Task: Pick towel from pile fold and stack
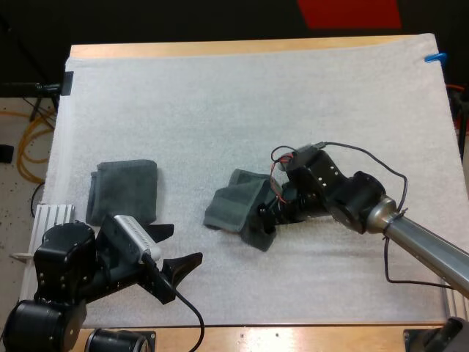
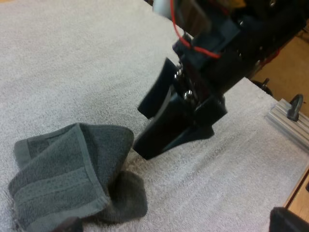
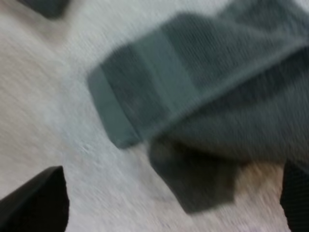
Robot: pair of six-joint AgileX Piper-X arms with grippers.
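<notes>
As the right jaws stand: the right gripper (image 1: 264, 220) has its fingers spread wide with no cloth clamped between them.
Towel from right jaws: the crumpled towel (image 1: 234, 205) lies directly ahead, its near edge at the fingertips.
Towel axis: none is clear, as the towel is a loose heap with a hemmed band facing the tips.
Left jaws: the left gripper (image 1: 174, 249) is spread and empty, well apart from the heap.
Nearer arm: right, by judgement.
Beyond left jaws: the crumpled towel (image 1: 123, 191) lies on the white mat (image 1: 242, 103), ahead.
</notes>
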